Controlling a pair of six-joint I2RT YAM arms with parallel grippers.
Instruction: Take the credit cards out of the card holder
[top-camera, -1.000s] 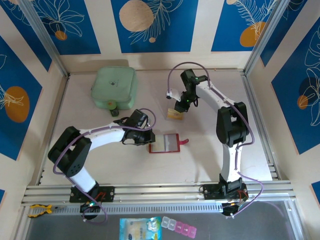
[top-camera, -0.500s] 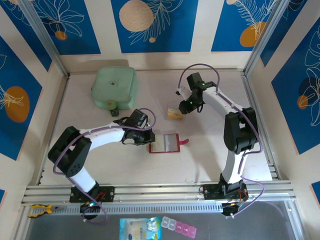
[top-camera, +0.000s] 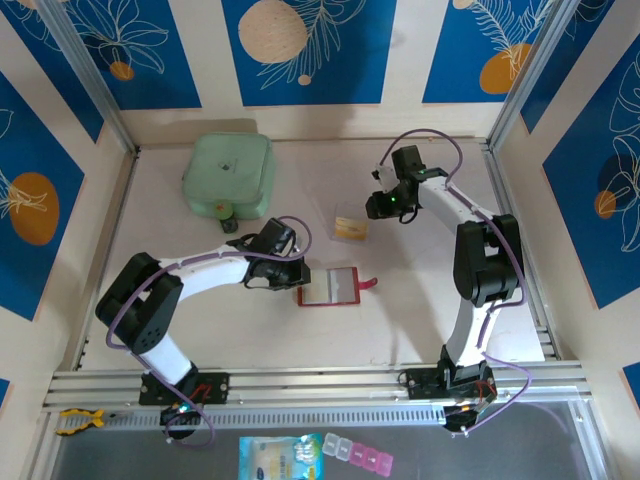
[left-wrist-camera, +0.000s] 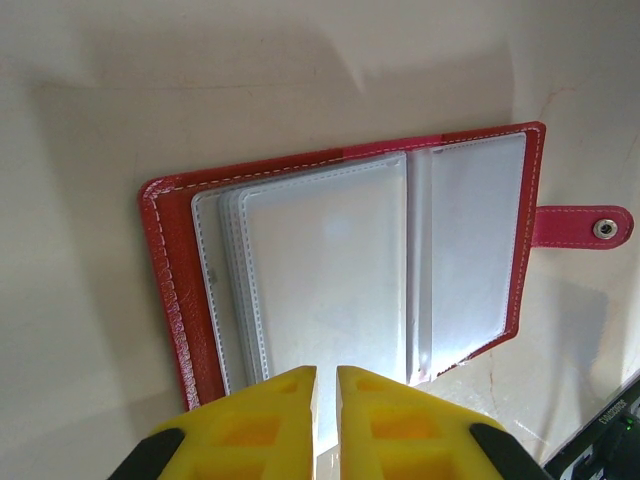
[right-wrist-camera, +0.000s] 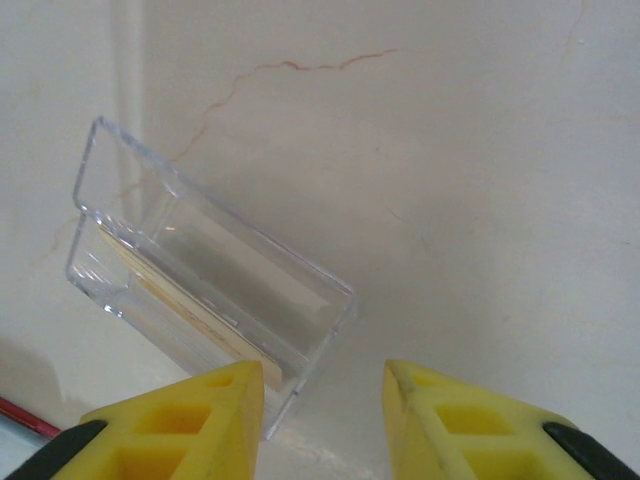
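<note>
You're between cards. The wallet (top-camera: 330, 287) lies open at the middle of the top frame, snap tab to the right. Your left fingers (left-wrist-camera: 295, 410) sit at its left edge, together but for a slit, over the rim of the grey pockets. Whether they pinch a leaf there I cannot tell.

A gold card (top-camera: 349, 229) stands in the clear tray (right-wrist-camera: 215, 290), above and a little right of the wallet and apart from it. Your right fingers (right-wrist-camera: 225, 415) hang apart and empty just right of that tray, so I judge that card delivered and the arm free.

The next move calls for bringing the right fingers down the frame to the wallet. There you work a tip into a pocket mouth while the left pins the wallet against sliding. In the left wrist view the pockets look pale and glossy, and I cannot tell if a card is inside, so check before you commit.

The desk (top-camera: 420, 310) is pale and smooth, with a thin reddish crack (right-wrist-camera: 300, 66) near the tray. I judge flat cards would be hard to lift off it. A mint case (top-camera: 229, 175) sits upper left. Blue panels (top-camera: 300, 50) with leaf and orange prints wall the cell on three sides, with metal posts at the corners.
</note>
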